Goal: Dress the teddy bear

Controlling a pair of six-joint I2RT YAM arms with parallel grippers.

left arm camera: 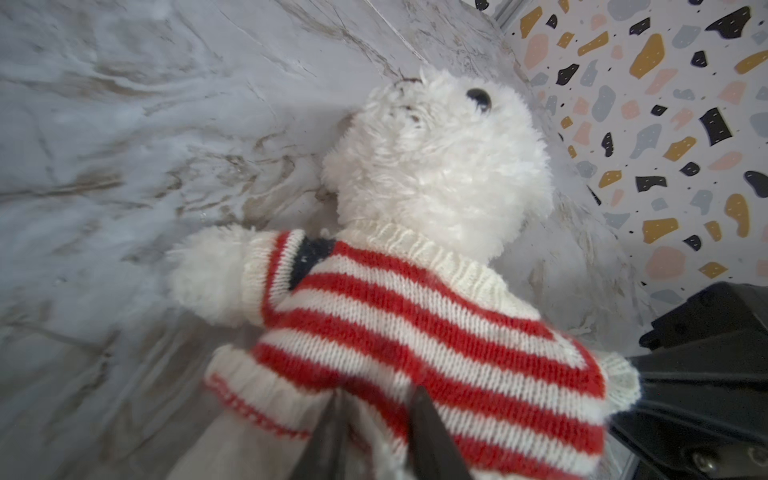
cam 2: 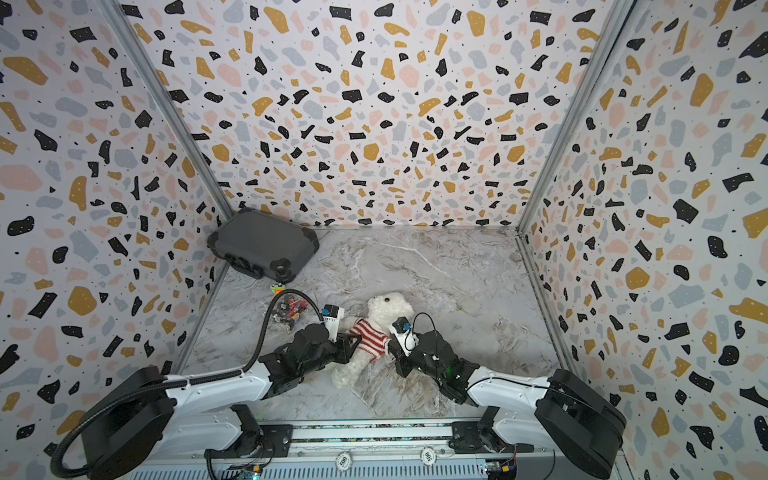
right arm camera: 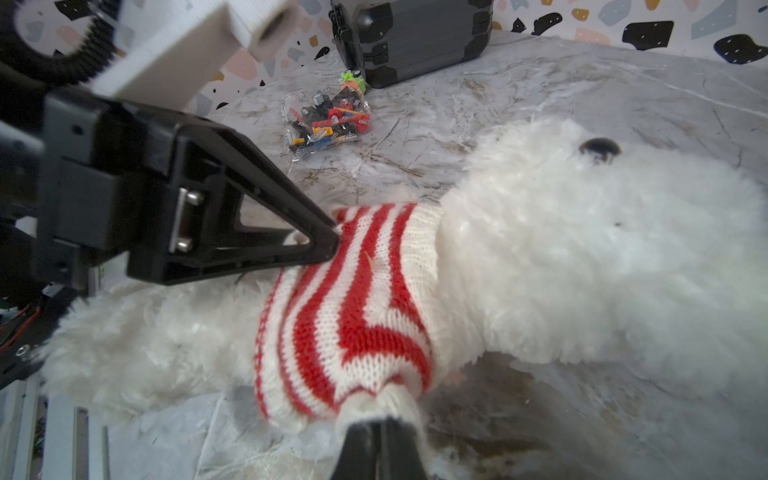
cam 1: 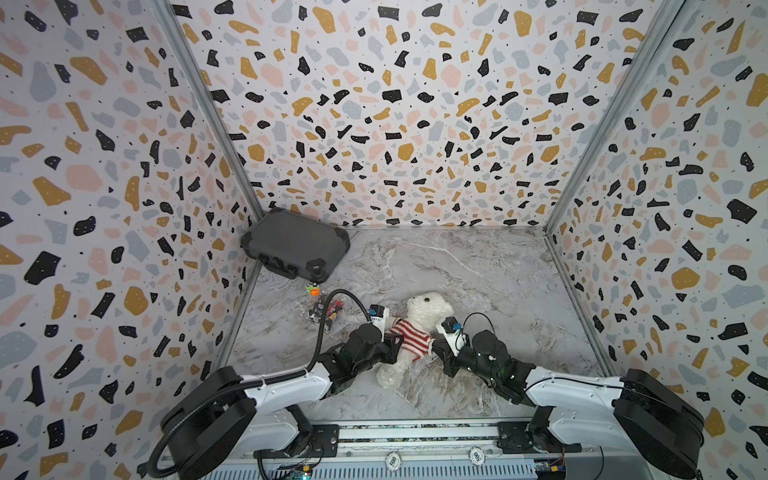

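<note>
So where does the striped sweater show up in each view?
In a top view: striped sweater low centre, between the two arms.
In a top view: same low-centre spot.
Left wrist: close up, worn by the teddy bear, on its torso.
Right wrist: around the bear's middle, cuff pinched in the right pincer.
Shared landmark: the bear's white head, visible in all four.
</note>
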